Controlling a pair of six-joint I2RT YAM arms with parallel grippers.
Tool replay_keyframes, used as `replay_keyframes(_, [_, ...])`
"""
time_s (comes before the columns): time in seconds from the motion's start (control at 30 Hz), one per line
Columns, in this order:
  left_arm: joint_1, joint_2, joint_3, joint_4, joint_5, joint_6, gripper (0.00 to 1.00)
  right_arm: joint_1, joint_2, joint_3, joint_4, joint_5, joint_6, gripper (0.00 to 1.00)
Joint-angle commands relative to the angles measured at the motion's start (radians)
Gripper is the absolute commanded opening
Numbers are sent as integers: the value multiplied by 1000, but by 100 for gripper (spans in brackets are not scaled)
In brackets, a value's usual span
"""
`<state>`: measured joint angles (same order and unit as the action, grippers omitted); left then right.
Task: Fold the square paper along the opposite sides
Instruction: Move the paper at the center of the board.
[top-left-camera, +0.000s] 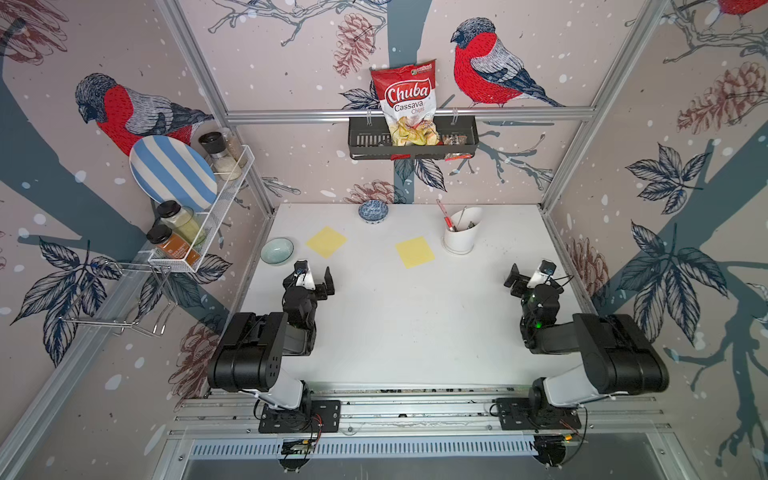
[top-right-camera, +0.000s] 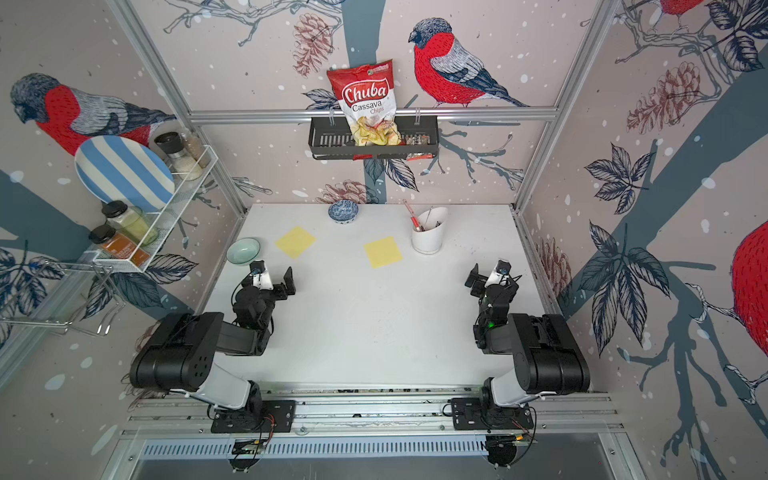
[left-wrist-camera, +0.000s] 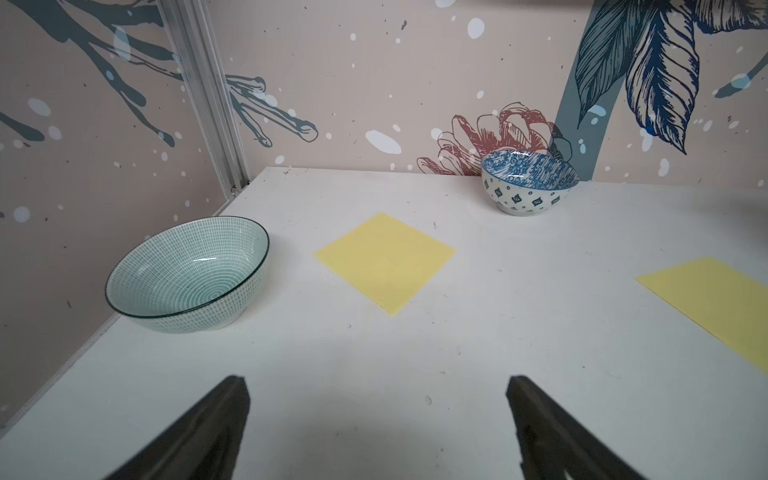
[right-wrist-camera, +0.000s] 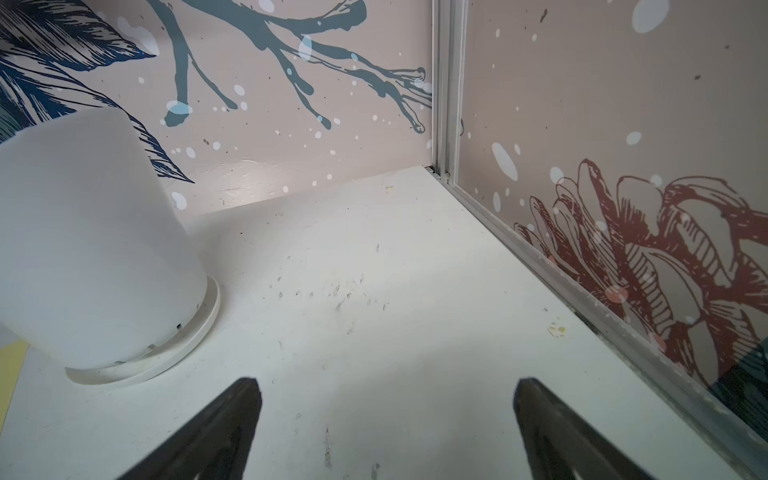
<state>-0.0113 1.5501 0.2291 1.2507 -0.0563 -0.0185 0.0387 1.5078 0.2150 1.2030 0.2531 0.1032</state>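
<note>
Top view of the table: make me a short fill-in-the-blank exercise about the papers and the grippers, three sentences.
The white table holds ____ square papers.
One paper lies beside the teal bowl, the second paper beside the white utensil holder; both are coloured ____.
The left gripper and right gripper both stand ____ and hold nothing.
Missing words: two; yellow; open.

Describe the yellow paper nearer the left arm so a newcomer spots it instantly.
On the white table, find the pale green bowl at the left edge. The yellow paper lies flat right of it, not touching. Unlike the other yellow paper beside the white utensil holder, it sits corner-on, like a diamond.
</note>
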Motion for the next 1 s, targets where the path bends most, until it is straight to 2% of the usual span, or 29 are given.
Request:
replay_keyframes(0.0, [2, 0, 4, 45, -8, 11, 99, 0, 2, 2, 43, 6, -13, 100])
replay_keyframes(0.67, [4, 0, 5, 45, -5, 9, 99, 0, 1, 1, 41, 6, -13, 100])
replay_keyframes(0.97, [5, 1, 6, 45, -5, 9, 99, -16, -1, 4, 34, -31, -8, 100])
